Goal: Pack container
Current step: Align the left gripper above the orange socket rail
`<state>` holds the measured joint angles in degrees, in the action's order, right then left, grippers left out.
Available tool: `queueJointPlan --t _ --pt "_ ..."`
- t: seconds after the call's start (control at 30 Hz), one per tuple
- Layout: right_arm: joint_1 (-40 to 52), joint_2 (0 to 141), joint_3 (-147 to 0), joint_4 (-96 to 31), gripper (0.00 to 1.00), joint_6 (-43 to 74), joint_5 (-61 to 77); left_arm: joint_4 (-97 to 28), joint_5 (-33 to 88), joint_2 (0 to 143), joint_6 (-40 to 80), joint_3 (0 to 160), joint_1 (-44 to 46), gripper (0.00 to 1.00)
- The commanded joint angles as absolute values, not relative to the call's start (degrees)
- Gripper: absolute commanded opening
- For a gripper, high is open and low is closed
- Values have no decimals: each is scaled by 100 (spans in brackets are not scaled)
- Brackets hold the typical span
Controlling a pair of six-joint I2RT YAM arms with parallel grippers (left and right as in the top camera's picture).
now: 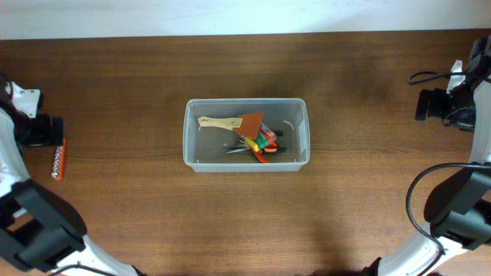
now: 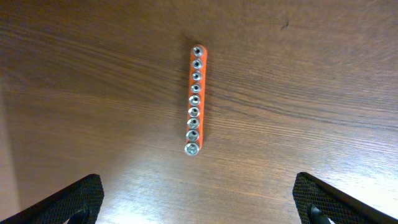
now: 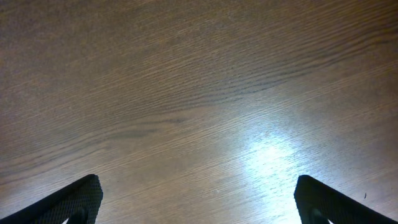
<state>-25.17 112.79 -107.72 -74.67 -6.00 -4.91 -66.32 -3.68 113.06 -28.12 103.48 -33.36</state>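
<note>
Clear translucent rectangular plastic container [image 1: 245, 101] sits at the middle of the brown wooden surface [image 1: 368, 199]. It holds a wooden spatula [image 1: 229, 121] and a jumble of orange-handled hand tools [image 1: 265, 142] too tangled to tell apart. An orange strip of silver sockets [image 2: 195, 99] lies well apart at far left, near the left tool [image 2: 199, 205], whose jaws stand wide and empty. The right tool [image 3: 198, 202] is likewise spread, holding nothing. Both arms are partly cut off by the frame.

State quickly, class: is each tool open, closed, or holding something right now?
Left tool: open, holding nothing; the orange socket rail lies untouched on the table.
Right tool: open, holding nothing.
</note>
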Motion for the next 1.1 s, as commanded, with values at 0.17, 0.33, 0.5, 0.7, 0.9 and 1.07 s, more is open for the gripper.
queueJointPlan --t 0.17,0.33,0.5,0.7,0.9,1.07 --pt "-2547 11288 -10757 -7450 99 -548 -478 -6598 -390 12077 -2847 10333 -3354 99" --pt "-2547 11290 -10757 -7450 99 -548 -478 -6499 -392 12344 -2709 10333 -3356 99" --pt "-2547 11290 -10757 -7450 99 -548 -478 -6230 -325 12398 -2749 10333 -3356 99" --pt "-2547 11290 -10757 -7450 99 -548 -478 -6208 -75 12567 -2934 10333 -3367 99" --pt "-2547 11288 -10757 -7450 99 -548 -478 -6132 -80 12648 -2849 10381 -3409 99" --pt "-2547 11290 -10757 -7450 99 -548 -478 -6191 71 12648 -2792 10661 -3555 99"
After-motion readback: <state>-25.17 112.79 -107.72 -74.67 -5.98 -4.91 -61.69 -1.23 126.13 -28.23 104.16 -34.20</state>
